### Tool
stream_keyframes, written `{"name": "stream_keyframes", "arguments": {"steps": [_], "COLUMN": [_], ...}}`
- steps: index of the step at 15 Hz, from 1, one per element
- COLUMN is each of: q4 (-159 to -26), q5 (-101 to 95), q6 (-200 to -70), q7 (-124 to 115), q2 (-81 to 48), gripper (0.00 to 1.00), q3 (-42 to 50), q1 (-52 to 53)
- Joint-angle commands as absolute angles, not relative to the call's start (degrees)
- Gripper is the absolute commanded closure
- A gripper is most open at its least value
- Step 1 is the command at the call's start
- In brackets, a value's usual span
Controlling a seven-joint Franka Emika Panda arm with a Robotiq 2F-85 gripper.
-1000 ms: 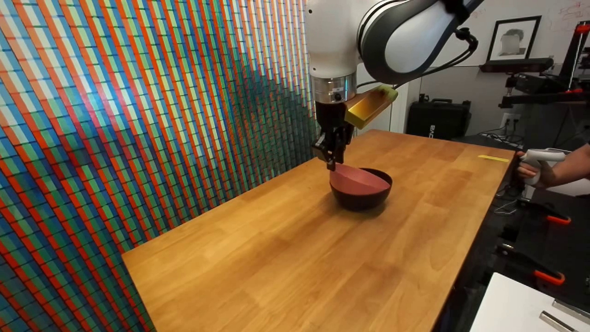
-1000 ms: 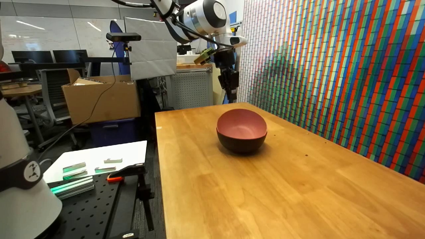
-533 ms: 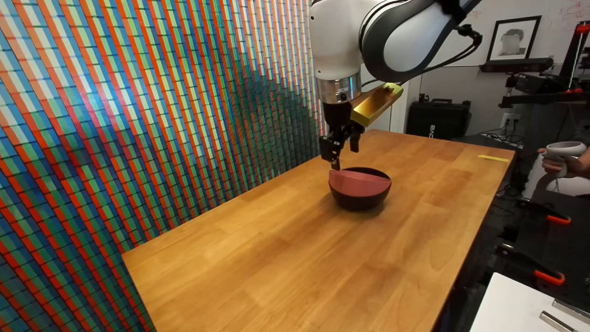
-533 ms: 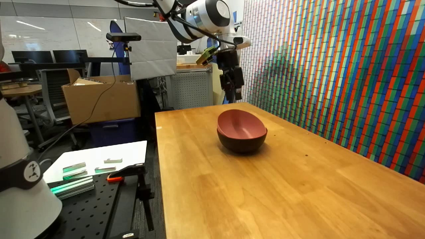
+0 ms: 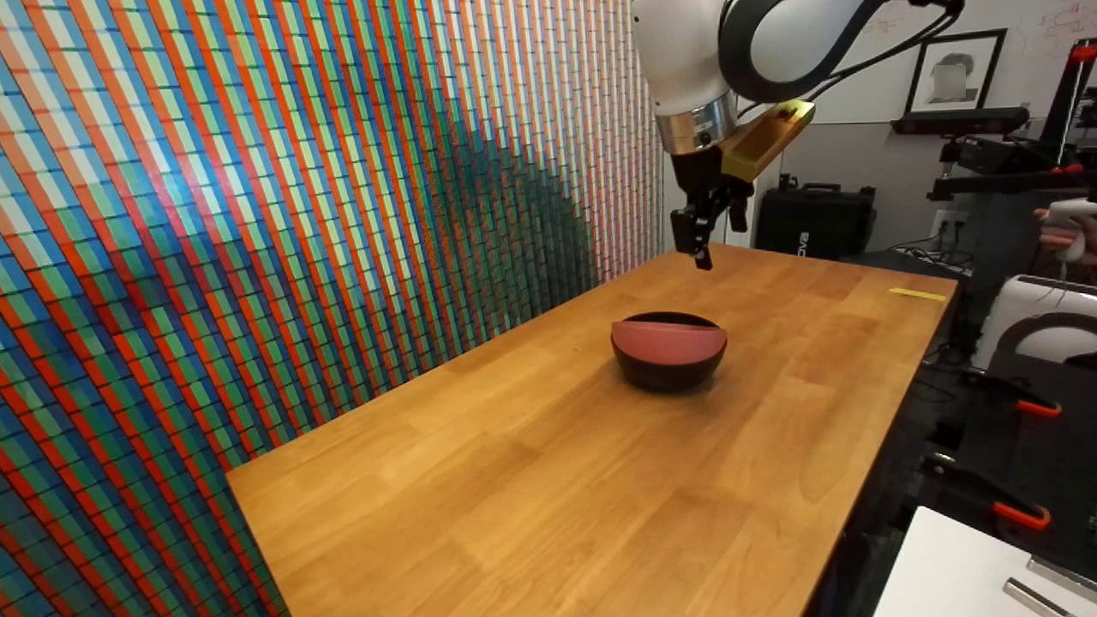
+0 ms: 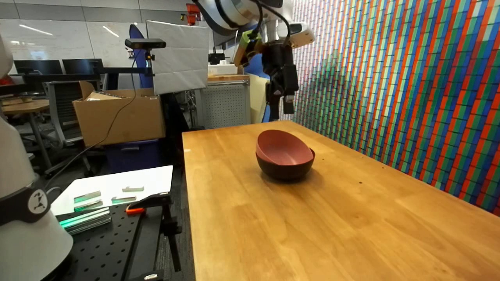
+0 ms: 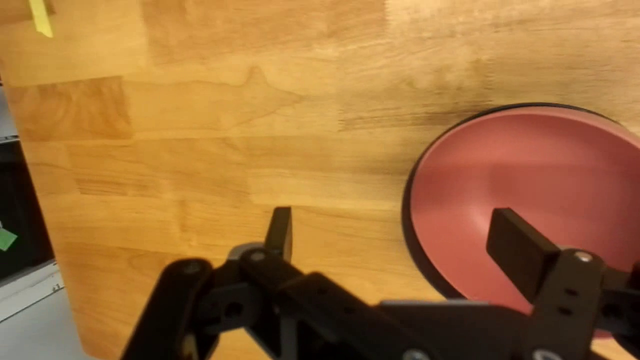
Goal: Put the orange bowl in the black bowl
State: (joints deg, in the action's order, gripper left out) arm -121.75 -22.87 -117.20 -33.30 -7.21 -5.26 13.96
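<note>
- placement: the orange bowl (image 6: pixel 284 146) is found inside the black bowl (image 6: pixel 286 171); the transfer asked for is judged done in substance.
- seating is not level. in an exterior view the orange bowl is seen tilted, one side of its rim lifted above the black rim; at the opposite side a dark strip of the black bowl's inner wall is left exposed.
- the black bowl is stood upright on the table (image 5: pixel 480 480).
- the underside of the orange bowl is hidden, so whether the floor of the black bowl is reached cannot be told.
- left to do: nothing strictly required by the sentence, it is judged. if a flat nest is wanted, a light press on the raised rim would be called for.
- gripper (image 7: pixel 392 225): the jaws are spread wide and nothing is clamped between them.
- fingers (image 7: pixel 522 250): in the wrist view one is seen against the table, the other across the orange bowl. the overlap is put down to line of sight, since a gap above the bowls is shown in both exterior views.
- no contact with bowls or table is observed.
</note>
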Motion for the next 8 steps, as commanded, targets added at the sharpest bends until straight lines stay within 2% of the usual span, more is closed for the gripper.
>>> {"name": "stream_keyframes", "arguments": {"steps": [1, 8], "q4": [-124.54, -122.16], "q5": [-19.95, -10.06], "q6": [-113.22, -104.22], "q7": [-27.27, -16.44], "q2": [2.13, 12.09], "gripper": [0.0, 0.0], "q3": [-4.39, -3.4], "q1": [9.93, 4.45]}}
